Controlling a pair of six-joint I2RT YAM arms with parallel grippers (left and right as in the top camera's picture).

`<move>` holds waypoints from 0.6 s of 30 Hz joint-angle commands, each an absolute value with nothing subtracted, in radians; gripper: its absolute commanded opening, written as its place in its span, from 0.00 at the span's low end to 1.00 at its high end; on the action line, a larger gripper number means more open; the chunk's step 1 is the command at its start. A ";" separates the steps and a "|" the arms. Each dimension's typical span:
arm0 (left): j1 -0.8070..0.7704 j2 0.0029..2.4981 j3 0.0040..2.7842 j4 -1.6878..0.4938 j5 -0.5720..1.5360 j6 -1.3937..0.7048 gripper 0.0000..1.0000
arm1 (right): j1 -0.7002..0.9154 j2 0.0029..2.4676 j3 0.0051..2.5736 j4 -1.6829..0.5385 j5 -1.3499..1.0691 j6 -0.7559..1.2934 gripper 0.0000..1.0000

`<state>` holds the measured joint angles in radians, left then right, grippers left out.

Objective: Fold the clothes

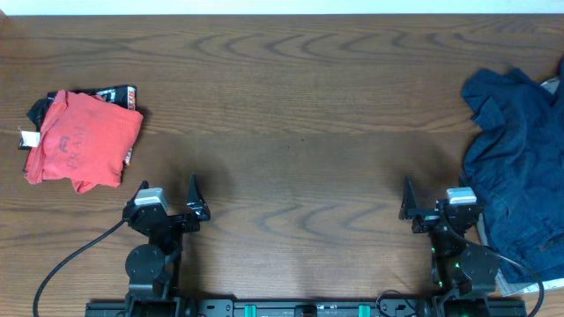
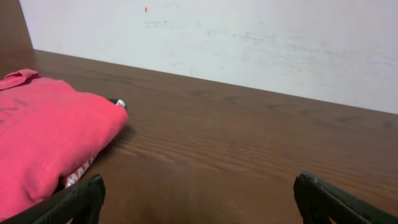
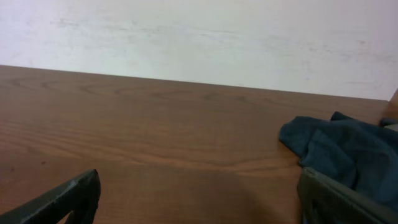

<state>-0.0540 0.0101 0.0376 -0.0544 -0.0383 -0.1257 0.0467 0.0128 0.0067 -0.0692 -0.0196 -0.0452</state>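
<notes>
Both grippers hover at the near edge of the table: the left gripper (image 1: 167, 187) has its two dark fingers spread wide with nothing between them, and the right gripper (image 1: 439, 192) likewise stands parted and empty. Each wrist view confirms this, showing bare wood between the finger tips of the left gripper (image 2: 199, 199) and of the right gripper (image 3: 199, 202). Largest in view is the dark brown wood-grain table (image 1: 300, 114), which fills the overhead picture and runs back to a pale wall (image 2: 249, 43). Next in size, a crumpled navy-blue garment (image 1: 520, 167) lies heaped at the table's right edge, just beside the right gripper and reaching toward its base; the right wrist view catches its near folds (image 3: 348, 152) at the right. Smaller, the orange-red T-shirt (image 1: 84, 141) lies at the far left of the table as a compact, roughly square bundle, with faint lettering on its upper face, ahead of and left of the left gripper and apart from it. The left wrist view shows its rounded edge (image 2: 43, 137) raised off the wood. Beneath its far side pokes out a glossy black snack bag (image 1: 115, 94), partly covered by the shirt. Smallest, a white tag (image 1: 29, 137) sticks out at the shirt's left edge.
</notes>
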 commanded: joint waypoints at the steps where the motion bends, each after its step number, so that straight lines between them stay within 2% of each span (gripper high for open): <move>1: -0.050 0.004 0.004 -0.065 -0.064 -0.109 0.98 | 0.039 0.009 0.006 -0.073 -0.027 -0.059 0.99; 18: -0.050 0.004 0.004 -0.065 -0.064 -0.109 0.98 | 0.039 0.009 0.006 -0.073 -0.027 -0.059 0.99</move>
<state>-0.0540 0.0101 0.0376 -0.0544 -0.0410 -0.1257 0.0467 0.0128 0.0067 -0.0692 -0.0193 -0.0456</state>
